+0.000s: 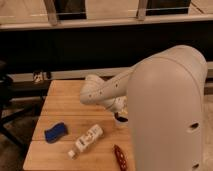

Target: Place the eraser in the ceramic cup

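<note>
A blue block (55, 132), which looks like the eraser, lies on the wooden table (65, 102) at the front left. The white ceramic cup is in view near the middle of the table. My arm (102, 92) bends over the middle of the table. My gripper (120, 117) shows only as a small white part at the edge of the arm's large white housing (167, 110), to the right of the blue block and apart from it. Most of the gripper is hidden behind the housing.
A white bottle (87, 139) lies on its side at the table's front middle. A reddish-brown oblong thing (120, 156) lies near the front edge. A dark chair (7, 100) stands left of the table. A dark counter runs behind.
</note>
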Controlling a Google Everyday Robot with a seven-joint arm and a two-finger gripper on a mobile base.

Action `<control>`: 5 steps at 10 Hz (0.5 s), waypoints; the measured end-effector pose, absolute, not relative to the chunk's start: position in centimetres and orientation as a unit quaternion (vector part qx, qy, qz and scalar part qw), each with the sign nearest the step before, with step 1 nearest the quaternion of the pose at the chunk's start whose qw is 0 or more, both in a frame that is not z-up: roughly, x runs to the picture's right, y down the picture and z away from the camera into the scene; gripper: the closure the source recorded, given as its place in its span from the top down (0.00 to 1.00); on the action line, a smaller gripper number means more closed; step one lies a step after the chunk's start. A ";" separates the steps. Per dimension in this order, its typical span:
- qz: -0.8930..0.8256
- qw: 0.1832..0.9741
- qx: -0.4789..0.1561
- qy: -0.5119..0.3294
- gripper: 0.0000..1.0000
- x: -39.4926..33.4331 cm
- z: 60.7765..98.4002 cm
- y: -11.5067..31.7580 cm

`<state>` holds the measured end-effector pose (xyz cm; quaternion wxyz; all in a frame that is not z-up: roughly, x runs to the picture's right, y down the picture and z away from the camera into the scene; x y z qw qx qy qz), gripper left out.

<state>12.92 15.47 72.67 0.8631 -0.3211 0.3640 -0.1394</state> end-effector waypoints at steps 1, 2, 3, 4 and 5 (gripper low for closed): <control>-0.139 0.863 -0.321 0.363 0.05 12.9 72.7 15.5; -0.138 0.864 -0.321 0.363 0.14 12.9 72.7 15.5; -0.138 0.864 -0.322 0.363 0.22 12.9 72.7 15.5; -0.137 0.864 -0.322 0.363 0.34 12.9 72.6 15.4; -0.137 0.864 -0.322 0.363 0.44 12.9 72.6 15.4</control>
